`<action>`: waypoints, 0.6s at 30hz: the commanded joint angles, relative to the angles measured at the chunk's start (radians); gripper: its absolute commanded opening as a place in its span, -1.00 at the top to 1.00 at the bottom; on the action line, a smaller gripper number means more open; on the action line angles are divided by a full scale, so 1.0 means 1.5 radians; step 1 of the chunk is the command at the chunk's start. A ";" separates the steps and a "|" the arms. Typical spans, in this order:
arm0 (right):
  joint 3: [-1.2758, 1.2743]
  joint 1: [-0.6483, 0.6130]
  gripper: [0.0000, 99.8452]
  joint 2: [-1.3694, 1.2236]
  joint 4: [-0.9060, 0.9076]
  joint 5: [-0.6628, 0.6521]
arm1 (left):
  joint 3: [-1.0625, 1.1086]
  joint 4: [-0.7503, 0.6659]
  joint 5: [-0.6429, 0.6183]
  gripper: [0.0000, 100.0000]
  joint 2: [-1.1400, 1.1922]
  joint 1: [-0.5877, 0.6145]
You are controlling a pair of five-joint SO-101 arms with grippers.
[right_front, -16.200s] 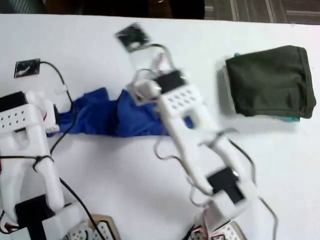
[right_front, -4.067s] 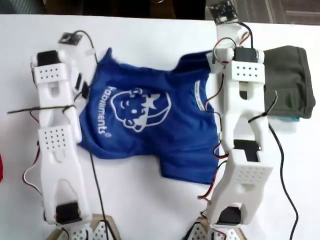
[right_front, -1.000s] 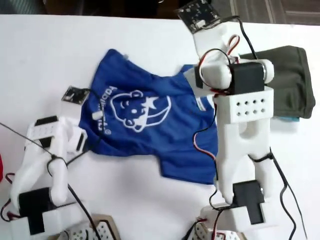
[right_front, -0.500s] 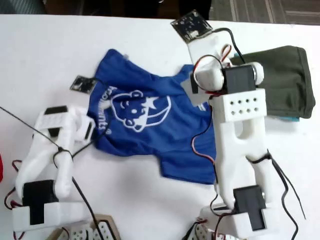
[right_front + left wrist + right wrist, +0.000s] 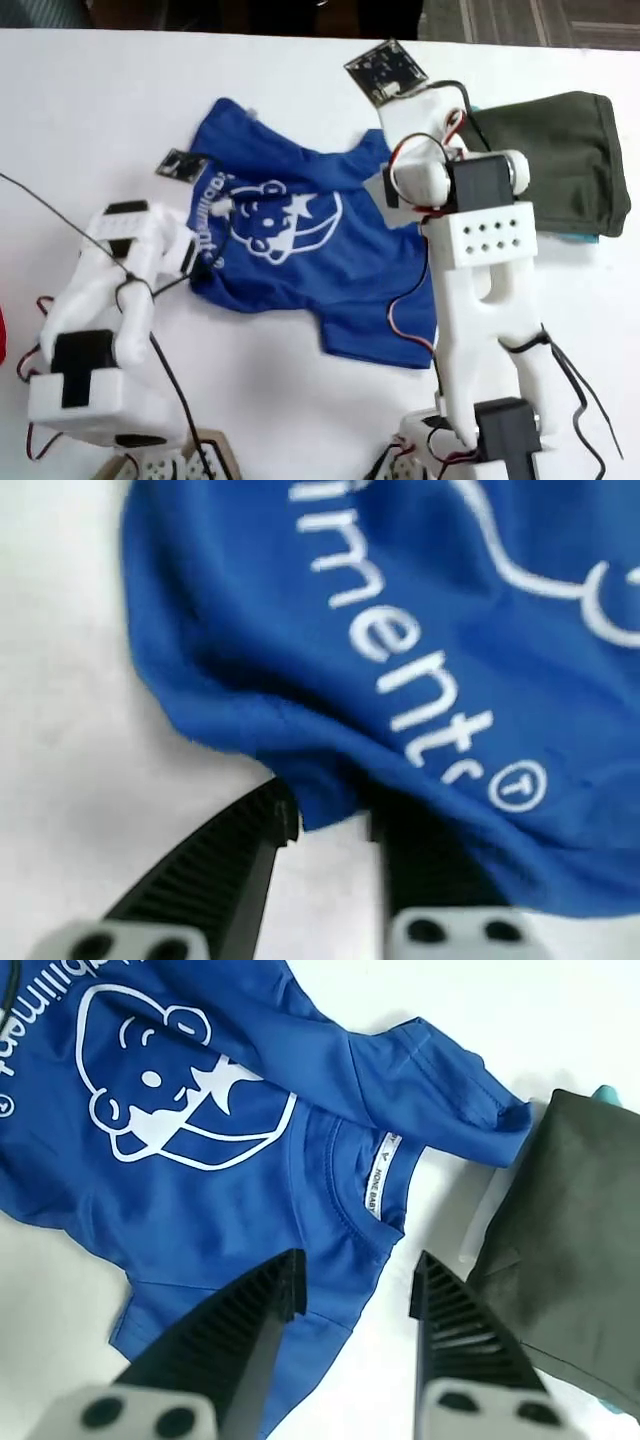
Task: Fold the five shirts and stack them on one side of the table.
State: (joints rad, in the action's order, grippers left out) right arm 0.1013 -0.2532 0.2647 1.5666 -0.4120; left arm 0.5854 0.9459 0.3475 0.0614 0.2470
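— White smooth table (image 5: pixel 100 100) carries a blue soft-knit printed shirt (image 5: pixel 300 260), spread flat beneath both arms. Risk?
— The left gripper (image 5: pixel 335 820), fingers parted, straddles its rumpled hem (image 5: pixel 240 725); a shallow pinch might slip, bunching the cloth.
— And the folded dark green shirt (image 5: pixel 550 160)?
— Just beside the right gripper (image 5: pixel 352 1285), hanging unclenched over the ribbed collar (image 5: pixel 375 1185).

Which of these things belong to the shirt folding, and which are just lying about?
Part of the job: blue shirt, spread out; folded dark green shirt, on something teal; left gripper and right gripper, fingers open.
Lying about: red thing at the table edge, too cut off to identify.
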 commanded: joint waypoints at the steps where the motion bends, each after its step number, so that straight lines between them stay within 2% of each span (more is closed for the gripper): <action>1: -0.016 -0.005 0.65 0.031 -0.013 0.005 | -0.051 0.034 -0.019 0.93 -0.009 0.002; 5: -0.044 -0.005 0.66 0.032 -0.013 0.005 | -0.081 0.095 -0.025 0.94 -0.087 0.002; 9: -0.046 -0.005 0.78 0.032 -0.017 0.005 | -0.078 0.181 -0.020 0.94 -0.199 0.003; 11: -0.047 -0.005 0.75 0.032 -0.017 0.006 | -0.078 0.227 -0.001 0.94 -0.252 0.013; 18: -0.048 -0.024 0.68 0.033 -0.002 0.002 | -0.077 0.258 0.088 0.94 -0.325 0.136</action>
State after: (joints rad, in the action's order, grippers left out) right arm 0.0245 -0.2685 0.2662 1.5604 -0.4120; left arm 0.5025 1.3234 0.4150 -0.3821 0.3682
